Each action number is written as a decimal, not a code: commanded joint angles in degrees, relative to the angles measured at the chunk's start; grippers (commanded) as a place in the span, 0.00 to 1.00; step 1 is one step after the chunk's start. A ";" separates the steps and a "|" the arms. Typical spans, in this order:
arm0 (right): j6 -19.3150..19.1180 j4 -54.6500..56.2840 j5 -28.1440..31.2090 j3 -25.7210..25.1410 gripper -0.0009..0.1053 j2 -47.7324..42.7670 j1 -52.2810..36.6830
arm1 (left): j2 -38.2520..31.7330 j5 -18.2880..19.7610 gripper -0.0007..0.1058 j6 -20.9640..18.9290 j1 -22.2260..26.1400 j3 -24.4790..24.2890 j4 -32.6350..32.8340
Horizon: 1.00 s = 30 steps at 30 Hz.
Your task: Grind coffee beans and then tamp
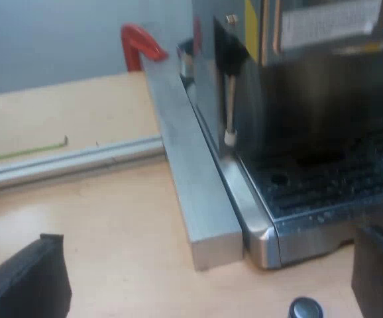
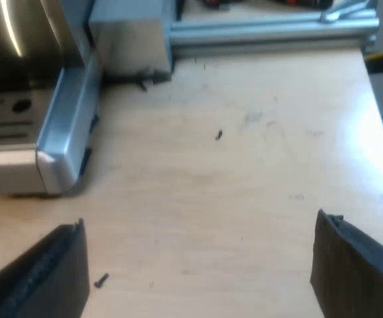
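Espresso machine (image 1: 291, 99) steelwork is seen close ahead of the left gripper (image 1: 208, 265), standing on a pale wooden table (image 1: 112, 218). A steam wand (image 1: 231, 106) with a whitish tip hangs at the machine's side, near the slotted drip tray (image 1: 337, 185). An aluminium rail (image 1: 191, 192) is laid right alongside the machine's base, and a second rail (image 1: 72, 162) meets it at a right angle. A red curved part (image 1: 138, 43) is seen beyond the first rail's far end. A small round cap (image 1: 305, 308) (too little of it is shown for it to be named) lies on the table just before the machine's front corner. The left gripper's fingers (image 1: 26, 281) are held wide apart, and nothing is gripped between them.

The right gripper (image 2: 201, 252) is likewise spread wide over bare tabletop, with nothing held. A corner of the espresso machine is seen nearby, and a small dark screw (image 2: 101, 281) lies on the wood just beside one finger (image 2: 46, 271).
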 commanded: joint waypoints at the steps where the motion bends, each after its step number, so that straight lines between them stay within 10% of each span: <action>1: 0.29 -0.41 -0.60 0.77 0.68 -2.64 0.12 | -7.86 0.60 0.83 -0.32 0.05 2.62 -2.24; 30: 0.79 0.51 -0.44 4.53 0.68 -2.58 0.12 | -7.86 0.64 0.83 -0.34 0.05 6.31 -3.59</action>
